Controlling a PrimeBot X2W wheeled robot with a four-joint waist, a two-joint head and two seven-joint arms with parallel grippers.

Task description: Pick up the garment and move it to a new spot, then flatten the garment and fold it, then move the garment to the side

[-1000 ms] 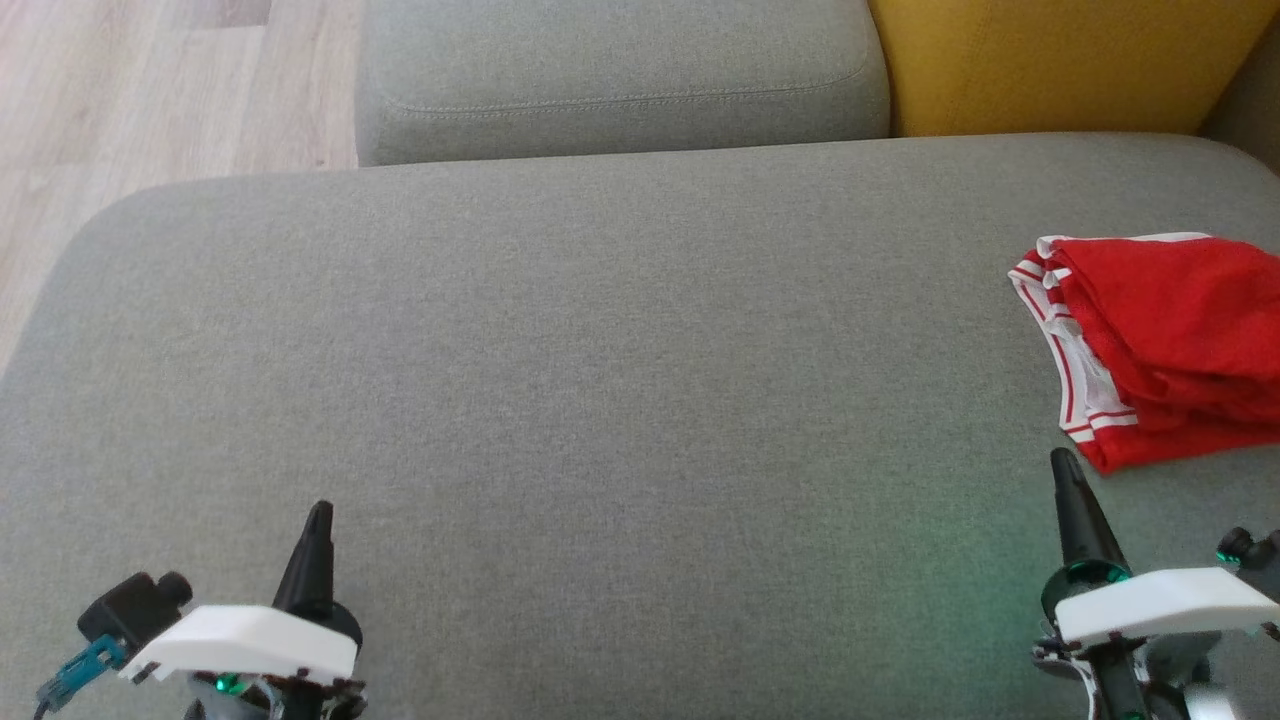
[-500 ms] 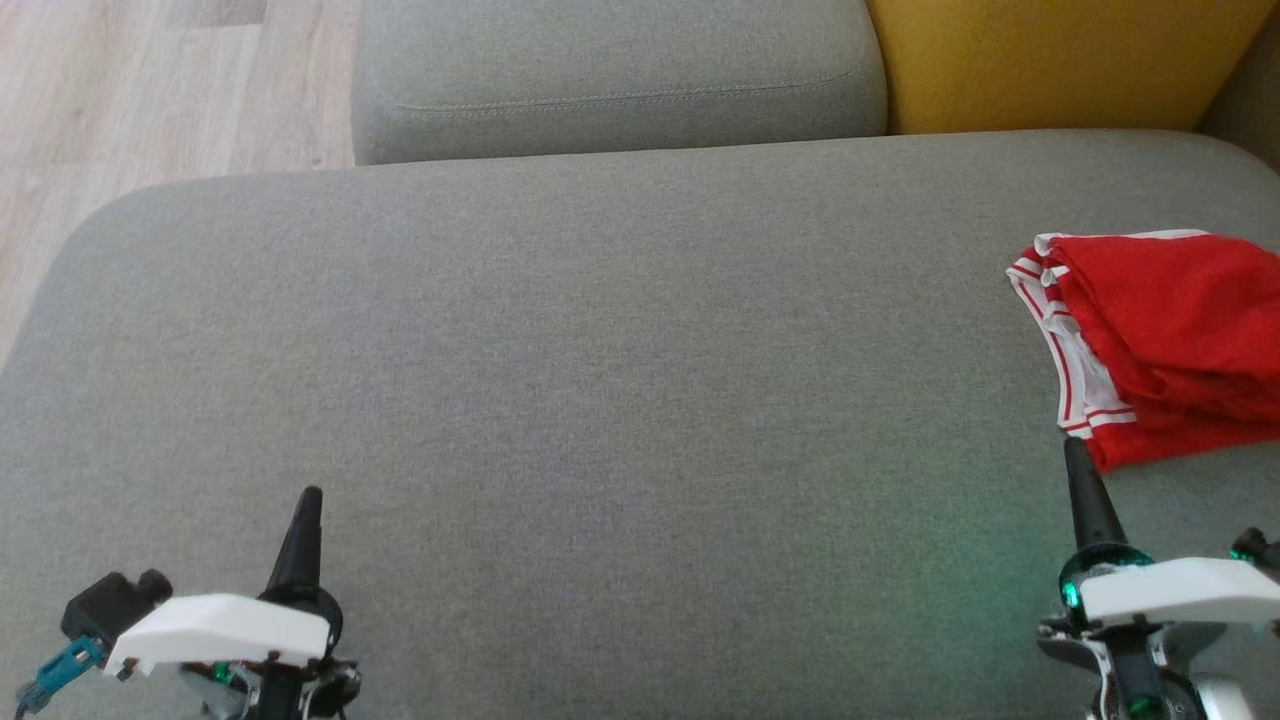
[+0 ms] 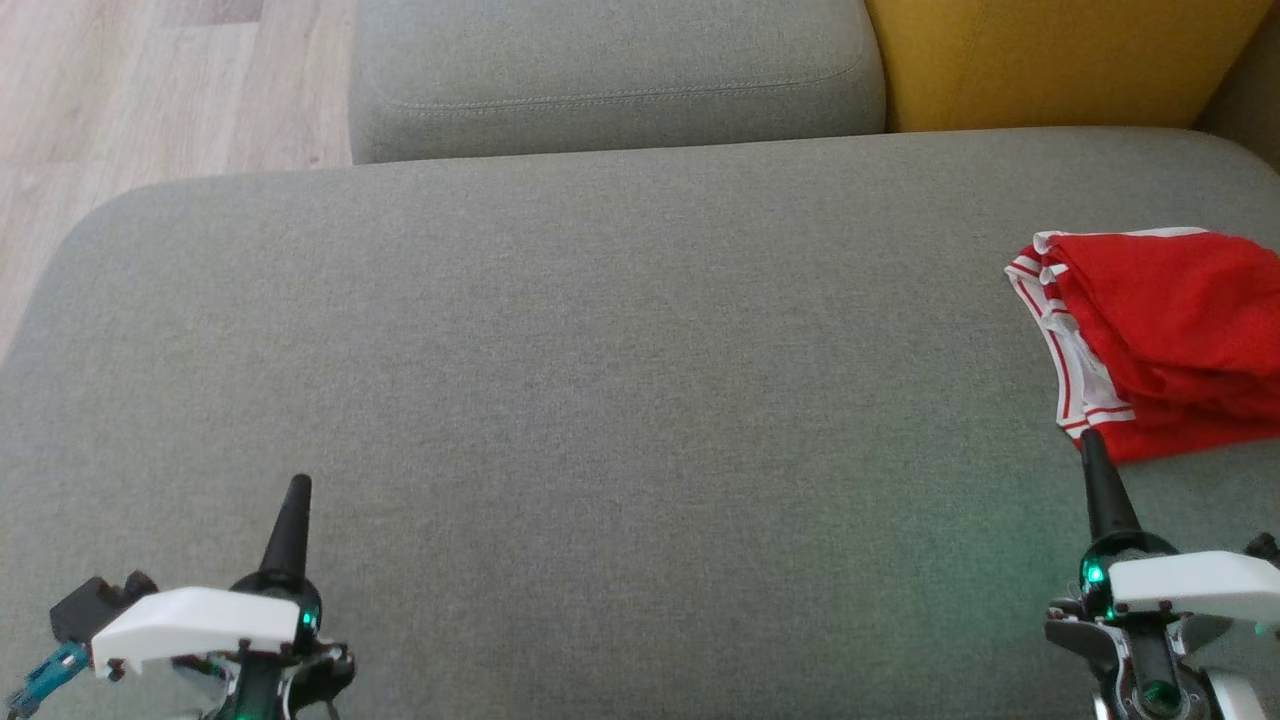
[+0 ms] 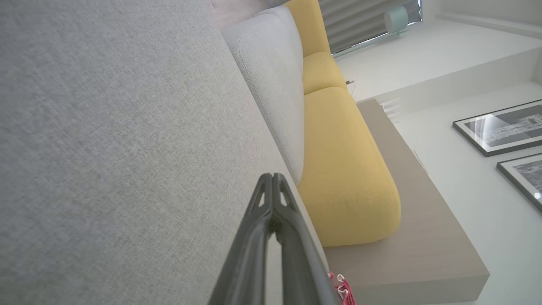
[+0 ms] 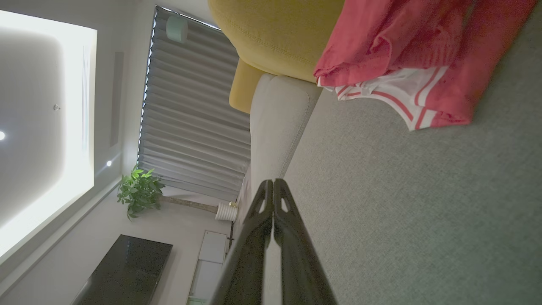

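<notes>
The left gripper (image 3: pixel 298 487) is clenched, its two dark fingers pressed together to a single point with nothing between them; the left wrist view shows the same closed tips (image 4: pixel 273 176). It hangs over the near left part of the grey seat cushion (image 3: pixel 600 350). The right gripper (image 3: pixel 1089 438) is clenched and empty too, its fingers meeting along their length in the right wrist view (image 5: pixel 273 182). It sits at the near right of the seat, its tip close to the near corner of the garment (image 3: pixel 1170 330), with a strip of bare cushion between them in the wrist view.

The garment, red with white and red striped trim, lies folded in a loose bundle on the far right of the seat, running off that edge of the head view. Behind the seat stand a grey back cushion (image 3: pixel 610 70) and, to its right, a yellow cushion (image 3: pixel 1050 60). A wooden floor (image 3: pixel 150 90) shows at the upper left.
</notes>
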